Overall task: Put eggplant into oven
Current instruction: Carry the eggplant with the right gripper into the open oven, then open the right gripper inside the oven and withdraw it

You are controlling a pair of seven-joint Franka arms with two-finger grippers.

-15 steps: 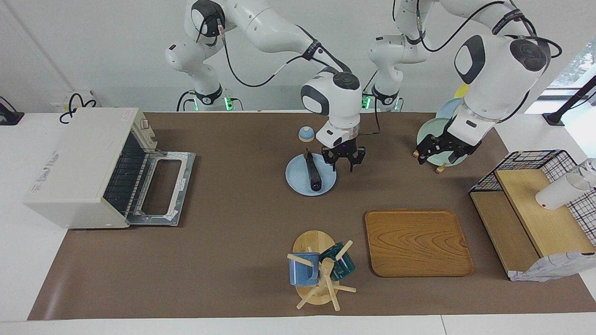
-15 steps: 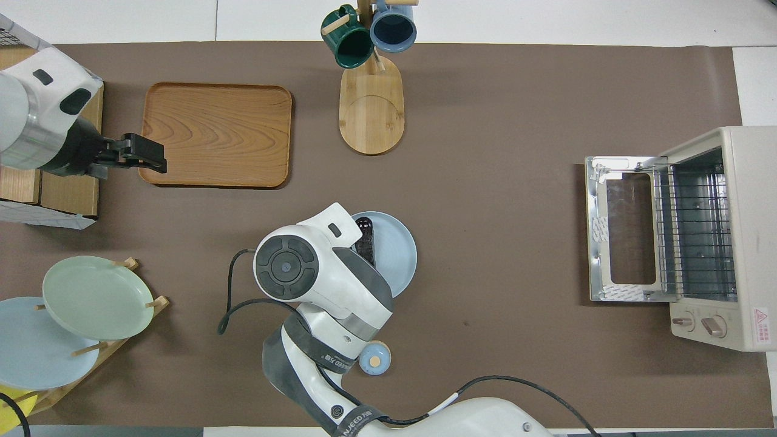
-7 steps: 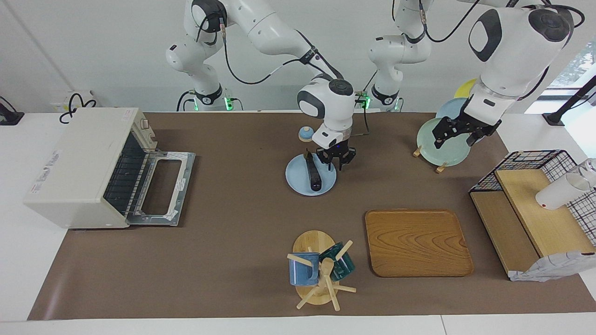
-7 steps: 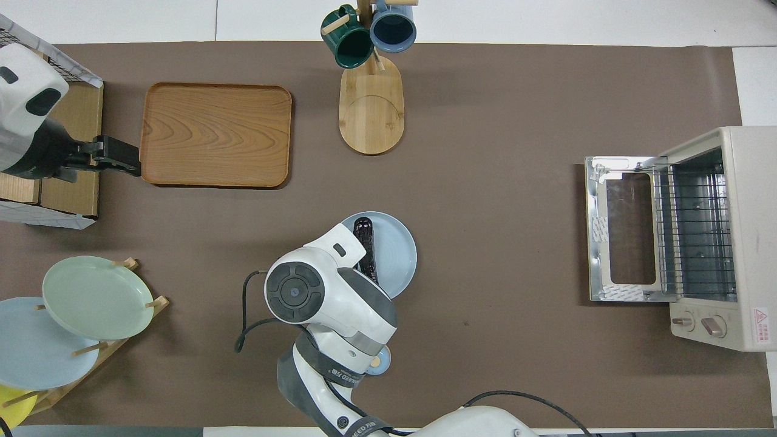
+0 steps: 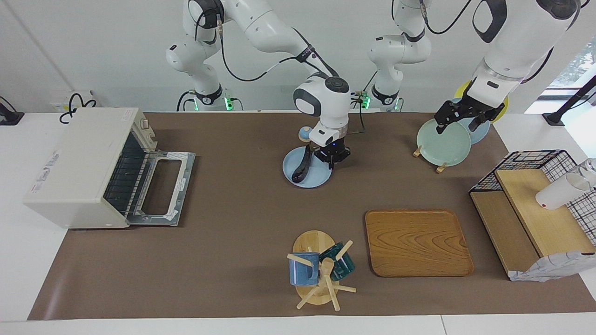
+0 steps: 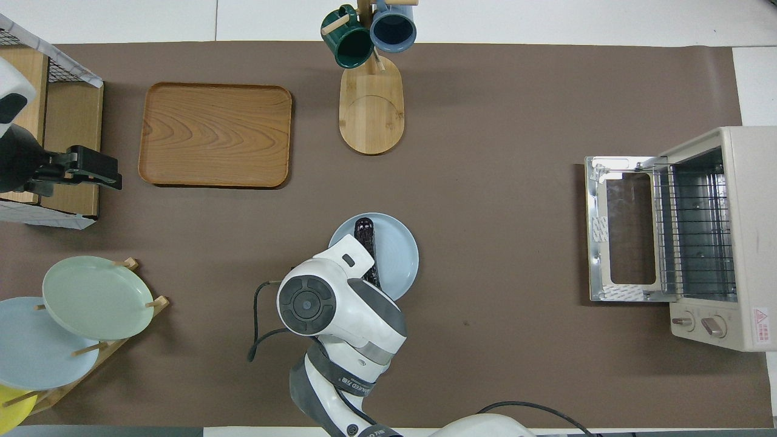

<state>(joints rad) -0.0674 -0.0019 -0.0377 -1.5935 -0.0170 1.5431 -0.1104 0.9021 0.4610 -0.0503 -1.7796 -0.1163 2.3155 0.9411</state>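
Note:
The dark eggplant (image 5: 301, 167) (image 6: 366, 240) lies on a light blue plate (image 5: 321, 179) (image 6: 400, 249) mid-table. My right gripper (image 5: 331, 163) is down on that plate, shut, close beside the eggplant's end nearer the robots. I see nothing between its fingertips. In the overhead view the right hand hides them and that end of the eggplant. The off-white oven (image 5: 79, 167) (image 6: 716, 243) stands at the right arm's end, its door (image 5: 160, 186) folded down flat and the wire rack showing. My left gripper (image 5: 458, 123) (image 6: 112, 173) hangs open in the air at the left arm's end.
A small blue knobbed lid (image 5: 304, 133) sits nearer the robots than the plate. A mug tree (image 5: 319, 270) (image 6: 370, 103) and a wooden tray (image 5: 416, 242) (image 6: 215, 133) lie farther out. A plate rack (image 5: 442, 139) (image 6: 97, 297) and wire shelf (image 5: 531, 204) fill the left arm's end.
My right gripper came down onto the plate and shut. The eggplant's farther end swung toward the oven and the plate shifted slightly. The left arm rose and drew back.

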